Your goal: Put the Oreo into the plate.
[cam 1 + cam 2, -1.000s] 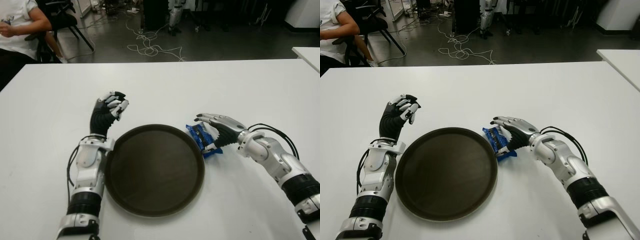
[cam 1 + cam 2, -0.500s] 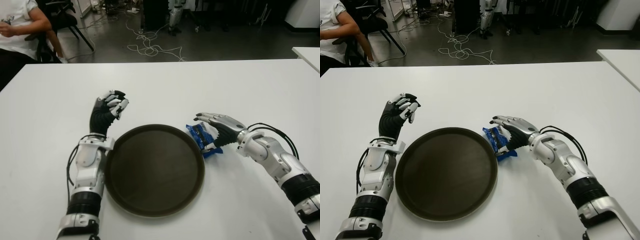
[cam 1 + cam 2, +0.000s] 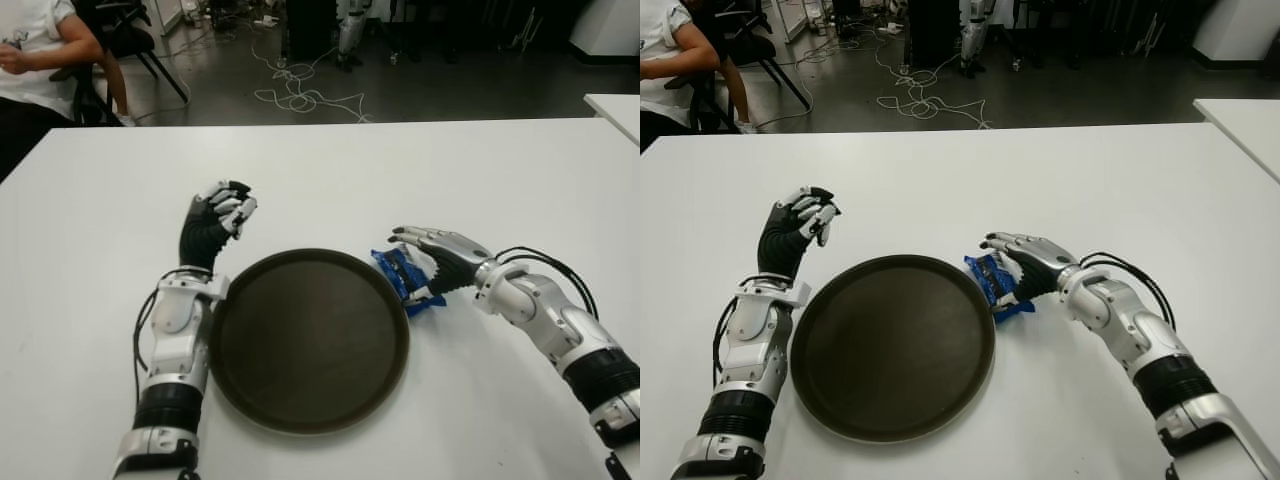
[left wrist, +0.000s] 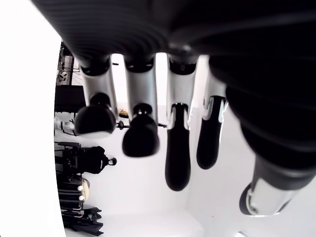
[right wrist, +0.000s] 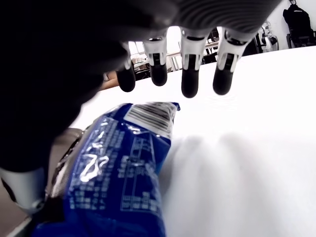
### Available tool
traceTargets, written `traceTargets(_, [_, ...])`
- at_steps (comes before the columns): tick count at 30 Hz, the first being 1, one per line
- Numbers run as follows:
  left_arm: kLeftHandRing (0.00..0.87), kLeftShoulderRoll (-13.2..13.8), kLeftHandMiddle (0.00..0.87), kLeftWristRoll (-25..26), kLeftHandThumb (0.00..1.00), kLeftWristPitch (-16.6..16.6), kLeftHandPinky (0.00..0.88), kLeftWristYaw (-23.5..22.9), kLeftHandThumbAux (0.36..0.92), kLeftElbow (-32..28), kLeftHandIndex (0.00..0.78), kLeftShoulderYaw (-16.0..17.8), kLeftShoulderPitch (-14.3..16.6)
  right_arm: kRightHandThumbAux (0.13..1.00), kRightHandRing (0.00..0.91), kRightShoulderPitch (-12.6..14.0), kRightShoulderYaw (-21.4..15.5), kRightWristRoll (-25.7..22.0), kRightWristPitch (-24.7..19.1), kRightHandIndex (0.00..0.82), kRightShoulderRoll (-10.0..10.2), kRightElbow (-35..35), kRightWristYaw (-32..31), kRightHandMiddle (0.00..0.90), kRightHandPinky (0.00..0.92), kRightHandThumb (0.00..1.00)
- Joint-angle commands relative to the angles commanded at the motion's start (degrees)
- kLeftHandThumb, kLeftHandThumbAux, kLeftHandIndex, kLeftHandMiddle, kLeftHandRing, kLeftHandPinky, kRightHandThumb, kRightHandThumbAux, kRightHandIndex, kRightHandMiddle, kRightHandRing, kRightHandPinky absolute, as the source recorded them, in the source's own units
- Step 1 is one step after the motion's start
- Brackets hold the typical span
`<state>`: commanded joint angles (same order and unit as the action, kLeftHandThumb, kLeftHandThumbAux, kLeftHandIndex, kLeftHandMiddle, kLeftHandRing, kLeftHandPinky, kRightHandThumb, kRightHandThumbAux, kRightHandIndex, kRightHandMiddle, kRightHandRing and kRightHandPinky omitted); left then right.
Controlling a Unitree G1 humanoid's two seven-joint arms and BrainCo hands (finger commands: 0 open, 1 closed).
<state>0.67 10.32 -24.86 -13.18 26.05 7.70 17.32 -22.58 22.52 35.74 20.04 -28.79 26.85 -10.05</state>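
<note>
1. Centrally, toward the near edge of the white surface [image 3: 420, 170], lies a round dark plate [image 3: 308, 338], bare inside.
2. Just beside the plate's right rim sits the blue Oreo packet [image 3: 404, 278], on the surface and outside the plate; its inner end touches or slightly overlaps the rim, and which of the two cannot be told.
3. Over that packet is the right hand [image 3: 432, 258], palm down, its fingers [image 5: 190, 74] stretched forward and spread above the wrapper. In the right wrist view the fingertips hang clear of the packet, with bare surface visible beneath them, while the thumb sits low beside the packet's side. Nothing is pinched; the hand holds nothing.
4. On the other side, the left hand [image 3: 215, 222] shows just beyond the plate's left rim, raised with the forearm running back along the rim toward the near edge. Its fingers [image 4: 139, 129] are curled downward together with nothing between them.
5. Past the far left corner of the surface a seated person [image 3: 35, 50] is partly in view, and loose cables [image 3: 300, 95] lie on the floor beyond the far edge.
</note>
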Motion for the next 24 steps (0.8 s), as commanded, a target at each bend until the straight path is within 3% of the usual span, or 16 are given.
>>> traceTargets(12, [0.781, 0.08, 0.553, 0.06, 0.858, -0.07, 0.815, -0.38, 0.656, -0.37, 0.427, -0.12, -0.22, 0.697, 0.093, -1.10, 0.86, 0.98, 2.51, 0.010, 0.47, 2.91, 3.02, 0.049, 0.143, 0.000])
traceTargets(24, [0.784, -0.01, 0.555, -0.17, 0.858, 0.23, 0.814, -0.09, 0.655, -0.57, 0.428, -0.18, -0.25, 0.721, 0.092, -2.82, 0.98, -0.93, 12.98, 0.034, 0.72, 9.54, 5.94, 0.040, 0.175, 0.000])
